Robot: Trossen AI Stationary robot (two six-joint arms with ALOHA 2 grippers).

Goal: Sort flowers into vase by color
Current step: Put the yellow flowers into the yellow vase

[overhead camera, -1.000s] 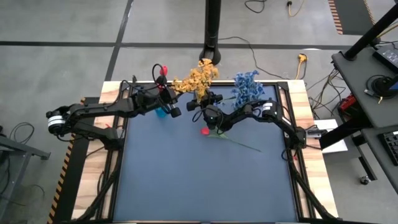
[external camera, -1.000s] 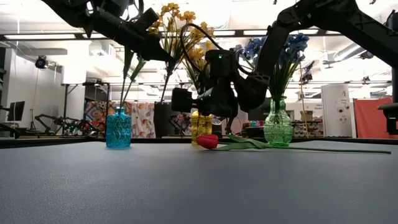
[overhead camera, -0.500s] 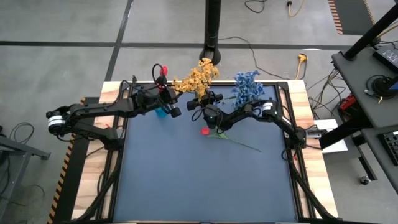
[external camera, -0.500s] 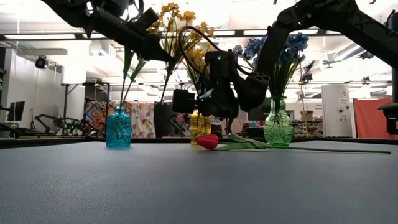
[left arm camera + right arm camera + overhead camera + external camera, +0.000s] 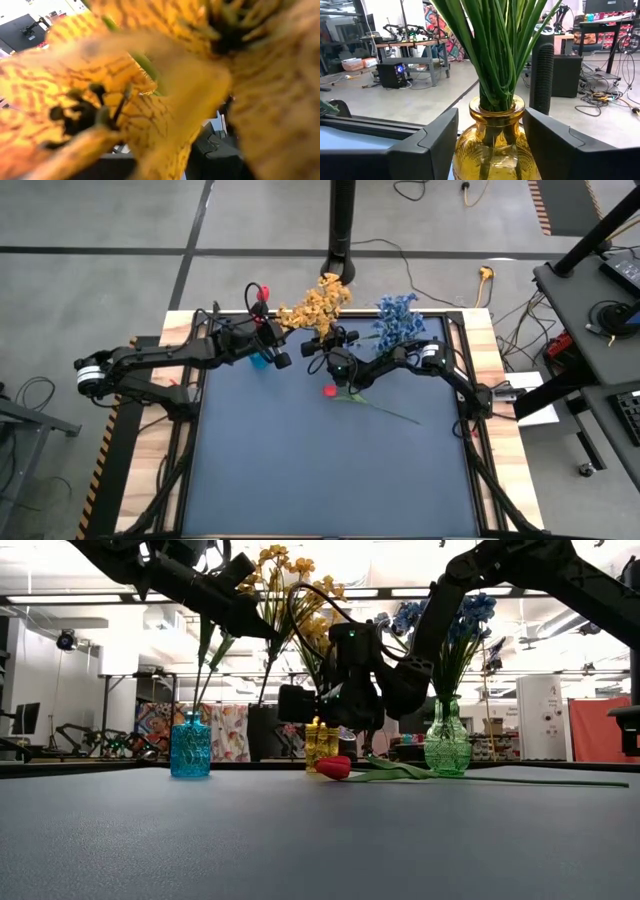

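A red tulip-like flower (image 5: 329, 391) lies flat on the blue mat, its long stem (image 5: 520, 780) running toward the right edge. Some yellow flowers (image 5: 316, 304) stand in the yellow vase (image 5: 490, 145); my left gripper holds another by its stem. The blue flowers (image 5: 395, 320) stand in the green vase (image 5: 446, 745). A red flower (image 5: 262, 292) stands in the blue vase (image 5: 190, 745). My right gripper (image 5: 490, 150) is level at the yellow vase, one finger on each side of its shoulder. My left gripper (image 5: 277, 350) hangs shut above the blue vase, close to the yellow blossoms (image 5: 150, 100), with its fingertips hidden. My right gripper comes level at the yellow vase's shoulder (image 5: 470, 150), below the neck, with one finger on each side. I cannot tell whether the fingers (image 5: 425, 145) touch the glass. The vase stands upright on the mat. My left gripper: whether it touches the stems (image 5: 207, 660) above the blue vase cannot be seen.
All three vases stand in a row along the mat's far edge. The near part of the mat (image 5: 320, 480) is empty. A black post (image 5: 342, 230) rises behind the table.
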